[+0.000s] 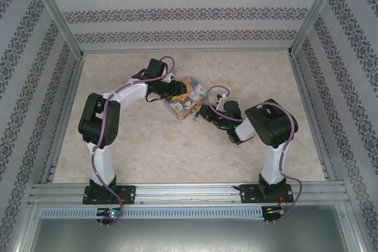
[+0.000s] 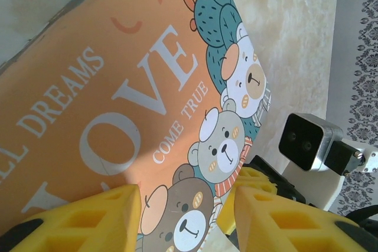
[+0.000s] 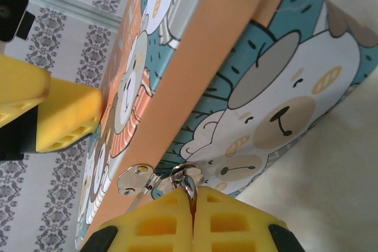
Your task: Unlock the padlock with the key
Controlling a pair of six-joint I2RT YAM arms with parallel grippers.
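Observation:
The colourful LOVE bear tin (image 1: 186,101) lies mid-table between both arms. A thin silvery shackle (image 3: 189,184) hangs through the tin's clasp (image 3: 134,179). My right gripper (image 3: 193,216) is shut on it just below the clasp, and the padlock's body hangs below the yellow fingers. The same gripper (image 1: 201,113) sits at the tin's near right side. My left gripper (image 2: 186,216) stands open over the tin's lid (image 2: 118,116), one finger over the orange face and the other past its edge. It reaches in from the far left (image 1: 174,94). No key is visible.
The right wrist's camera block (image 2: 307,143) sits just beyond the tin's edge, close to my left fingers. A left finger (image 3: 65,116) stands beside the lid in the right wrist view. Bare marble tabletop (image 1: 147,146) surrounds the tin, bounded by a metal frame and patterned walls.

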